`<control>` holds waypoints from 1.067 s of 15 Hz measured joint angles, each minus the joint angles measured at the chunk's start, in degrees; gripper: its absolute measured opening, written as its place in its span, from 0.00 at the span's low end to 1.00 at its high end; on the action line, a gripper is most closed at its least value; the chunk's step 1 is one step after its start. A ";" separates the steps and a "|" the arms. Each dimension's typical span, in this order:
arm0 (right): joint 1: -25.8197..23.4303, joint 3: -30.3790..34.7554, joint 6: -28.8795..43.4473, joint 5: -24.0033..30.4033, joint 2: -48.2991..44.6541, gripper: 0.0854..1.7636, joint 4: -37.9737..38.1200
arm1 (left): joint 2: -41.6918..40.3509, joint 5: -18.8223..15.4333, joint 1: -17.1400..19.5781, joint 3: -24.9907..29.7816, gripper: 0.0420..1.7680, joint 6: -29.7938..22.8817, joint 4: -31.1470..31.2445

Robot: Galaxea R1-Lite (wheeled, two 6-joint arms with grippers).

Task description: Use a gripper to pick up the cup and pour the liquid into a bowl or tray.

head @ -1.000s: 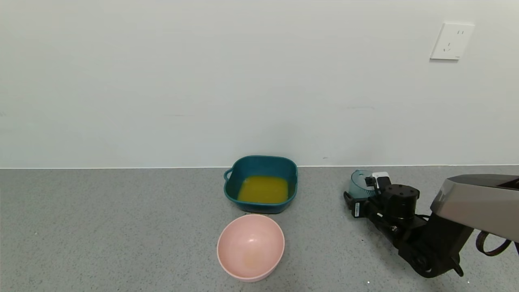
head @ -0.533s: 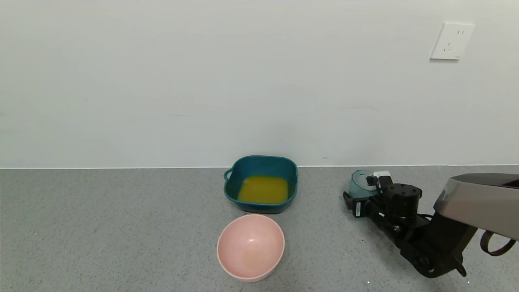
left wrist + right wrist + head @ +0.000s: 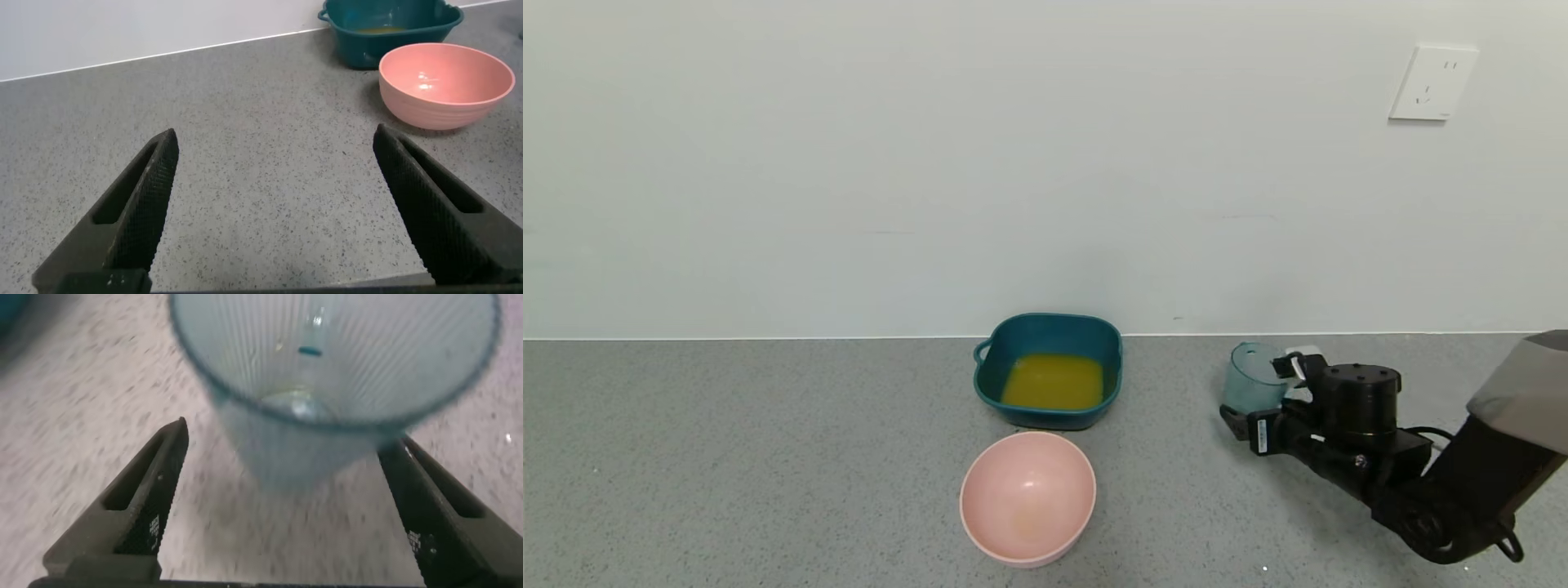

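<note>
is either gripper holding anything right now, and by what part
Nothing is held. The right gripper is open, fingers either side of the empty cup; the left gripper is open over bare counter.

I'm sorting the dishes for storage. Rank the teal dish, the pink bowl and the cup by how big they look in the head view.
1. Teal dish and pink bowl: they look about alike, and the bowl sits nearer the camera, so I won't rank them.
2. Cup: clearly smallest.
</note>
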 joint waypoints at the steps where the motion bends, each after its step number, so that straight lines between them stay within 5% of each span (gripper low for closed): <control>1: 0.00 1.34 0.00 0.99 -2.62 0.95 2.34 | 0.00 0.00 0.00 0.00 0.97 0.00 0.00; 16: 0.02 6.73 -5.28 5.50 -65.49 0.96 68.02 | 0.00 0.00 0.00 0.00 0.97 0.00 0.00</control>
